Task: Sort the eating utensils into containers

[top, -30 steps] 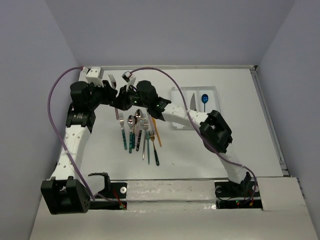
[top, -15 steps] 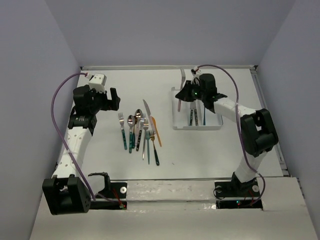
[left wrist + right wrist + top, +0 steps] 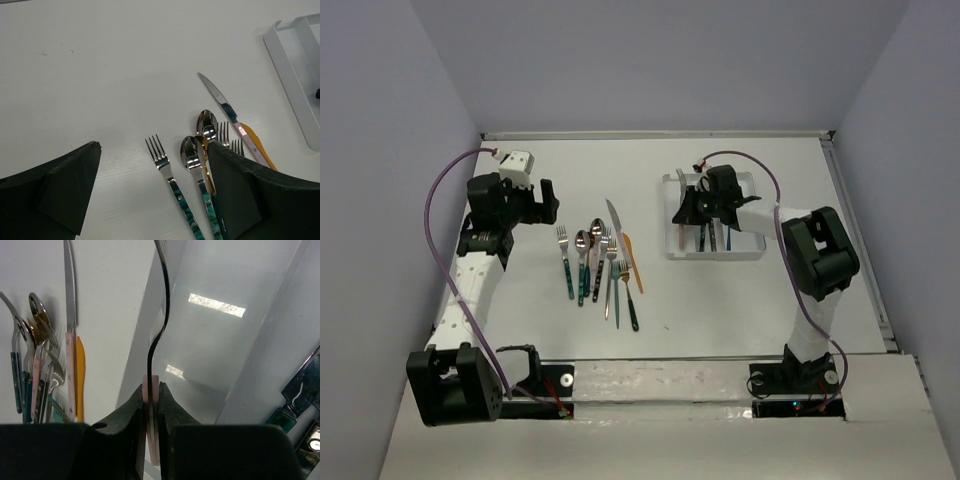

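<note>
Utensils (image 3: 597,265) lie clustered left of white tray (image 3: 720,254).

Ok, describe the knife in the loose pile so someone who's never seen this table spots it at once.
Find the white tray on the right of the table; left of it, mid-table, lies a pile of cutlery. The knife lies on the pile's tray side, tip pointing to the far side. Its pointed blade reaches farther back than any fork or spoon, and its handle is pink.
</note>
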